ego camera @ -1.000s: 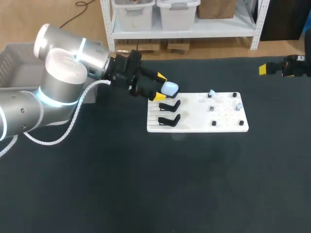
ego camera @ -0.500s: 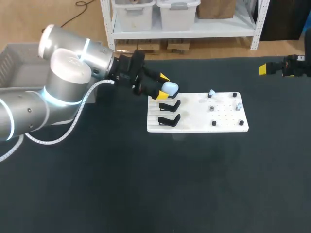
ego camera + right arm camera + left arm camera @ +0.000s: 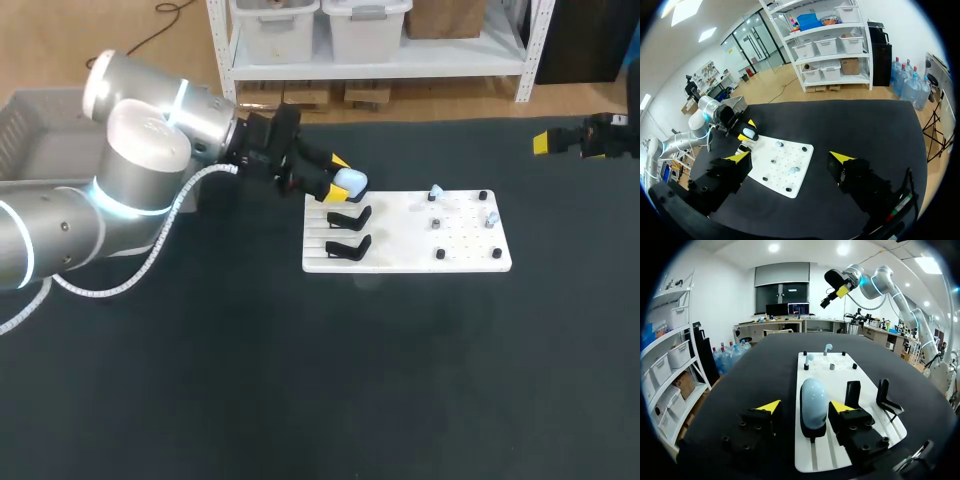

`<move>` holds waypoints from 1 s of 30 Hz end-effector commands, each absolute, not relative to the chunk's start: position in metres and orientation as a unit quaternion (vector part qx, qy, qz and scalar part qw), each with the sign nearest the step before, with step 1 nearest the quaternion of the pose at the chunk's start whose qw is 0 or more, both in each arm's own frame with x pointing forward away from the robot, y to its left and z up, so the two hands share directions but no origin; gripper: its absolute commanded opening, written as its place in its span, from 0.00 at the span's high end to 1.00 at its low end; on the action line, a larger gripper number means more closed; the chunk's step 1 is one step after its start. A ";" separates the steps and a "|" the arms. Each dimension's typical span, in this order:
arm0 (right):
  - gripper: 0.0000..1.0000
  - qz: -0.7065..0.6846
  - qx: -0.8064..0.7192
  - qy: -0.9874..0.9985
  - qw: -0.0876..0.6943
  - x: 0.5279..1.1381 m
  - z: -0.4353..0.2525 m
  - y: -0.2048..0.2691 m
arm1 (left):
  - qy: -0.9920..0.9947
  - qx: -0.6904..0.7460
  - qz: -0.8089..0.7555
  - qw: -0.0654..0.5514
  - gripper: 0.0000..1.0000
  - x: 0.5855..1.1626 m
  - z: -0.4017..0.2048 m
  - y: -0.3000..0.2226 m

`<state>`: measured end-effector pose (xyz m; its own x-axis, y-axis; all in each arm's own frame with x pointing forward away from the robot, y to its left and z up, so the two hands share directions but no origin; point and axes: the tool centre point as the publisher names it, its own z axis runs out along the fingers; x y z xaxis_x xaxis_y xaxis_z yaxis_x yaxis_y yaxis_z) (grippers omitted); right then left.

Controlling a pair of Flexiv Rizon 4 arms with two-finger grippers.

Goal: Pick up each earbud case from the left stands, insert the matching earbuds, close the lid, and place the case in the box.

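At the left end of the white board [image 3: 470,262], the left gripper [image 3: 332,178] now stands around the light-blue earbud case [image 3: 350,181], which sits upright on its stand [image 3: 812,431]. Vs. 1 s ago the arm is barely further fwd: then the yellow tips were already on 2 sides of the case, and now they still are. In the last 0.5 s there is almost no more shift, so I judge the approach is finished.

In the left wrist view the case is between the fingers, with a clear gap on at least 1 side, so the gripper, though closing, is not yet clamping. The next step is probably to squeeze and lift the case off.

The 2 other black stands [image 3: 348,216] beside it are bare. The earbuds [image 3: 436,190] wait on the board's other part. The box [image 3: 30,140] is behind the left arm.

The right gripper [image 3: 790,157] is well apart at the table's right edge, same place as before, with fingers wide apart and holding nothing.
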<state>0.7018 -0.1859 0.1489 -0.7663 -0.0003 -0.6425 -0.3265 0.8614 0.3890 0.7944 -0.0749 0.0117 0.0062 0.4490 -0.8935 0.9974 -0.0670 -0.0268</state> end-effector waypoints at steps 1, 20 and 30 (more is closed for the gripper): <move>0.00 0.246 -0.090 0.907 0.330 0.701 0.150 -0.186 | 0.584 0.618 -0.393 0.351 0.44 0.795 0.010 -0.076; 0.00 0.246 -0.090 0.907 0.330 0.701 0.150 -0.186 | 0.581 0.620 -0.393 0.352 0.67 0.790 0.011 -0.078; 0.00 0.246 -0.090 0.907 0.330 0.701 0.150 -0.186 | 0.578 0.620 -0.392 0.357 0.95 0.783 0.011 -0.076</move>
<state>0.7018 -0.1859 0.1489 -0.7663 -0.0003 -0.6425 -0.3265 0.8614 0.3890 0.7880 -0.0781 0.0122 0.0210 0.4421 -0.8967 0.9962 -0.0847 -0.0185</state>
